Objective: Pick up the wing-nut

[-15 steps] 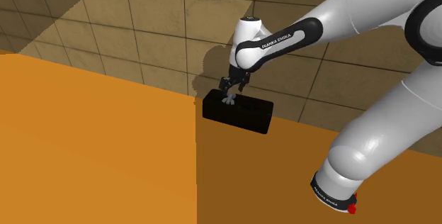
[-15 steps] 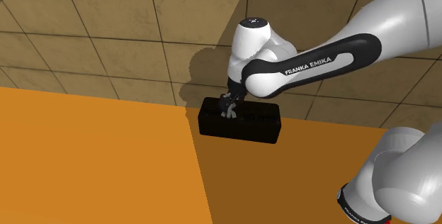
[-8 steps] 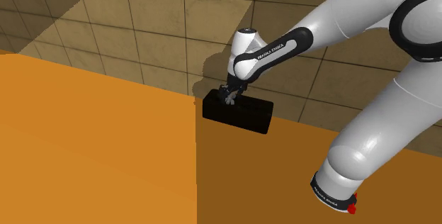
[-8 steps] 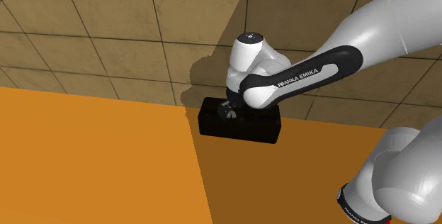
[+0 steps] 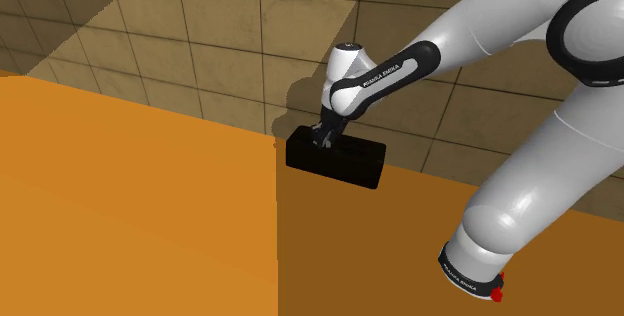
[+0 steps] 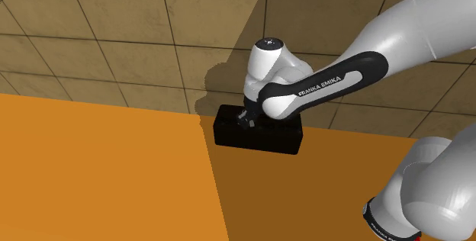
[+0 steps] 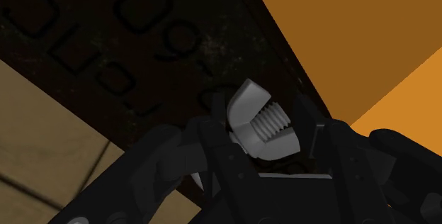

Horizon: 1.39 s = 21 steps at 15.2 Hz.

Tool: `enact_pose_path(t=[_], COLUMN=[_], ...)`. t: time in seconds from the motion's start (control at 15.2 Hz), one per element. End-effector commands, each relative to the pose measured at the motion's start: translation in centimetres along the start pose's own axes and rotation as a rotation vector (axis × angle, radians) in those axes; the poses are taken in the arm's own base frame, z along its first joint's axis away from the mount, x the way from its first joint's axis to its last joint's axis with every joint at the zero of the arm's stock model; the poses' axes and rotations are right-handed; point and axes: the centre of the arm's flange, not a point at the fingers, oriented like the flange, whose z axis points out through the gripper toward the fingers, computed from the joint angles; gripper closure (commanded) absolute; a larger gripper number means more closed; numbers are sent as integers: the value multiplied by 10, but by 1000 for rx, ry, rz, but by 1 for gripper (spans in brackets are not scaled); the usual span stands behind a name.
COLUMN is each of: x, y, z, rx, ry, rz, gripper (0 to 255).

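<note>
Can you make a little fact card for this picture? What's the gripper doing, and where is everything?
gripper: black gripper, down on top of the black box
gripper state: shut on the grey wing-nut, one finger at each side
wing-nut: threaded hole faces the wrist camera, close over the box top
black box: on the orange table, at its far edge by the tiled wall
arm: white arm, reaching in from the shoulder view's right
</note>
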Motion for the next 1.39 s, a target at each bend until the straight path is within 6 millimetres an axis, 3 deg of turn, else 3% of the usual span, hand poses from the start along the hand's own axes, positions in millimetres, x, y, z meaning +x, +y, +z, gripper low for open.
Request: enact_pose_path(t=[0.0,0.2,1.19,1.32], x=[0,1,16,17], y=[0,0,3,3], z=[0,0,-77,-78], rx=[0,0,0,0], ry=[0,0,0,0], rz=[0,0,0,0], gripper=[255,255,255,255])
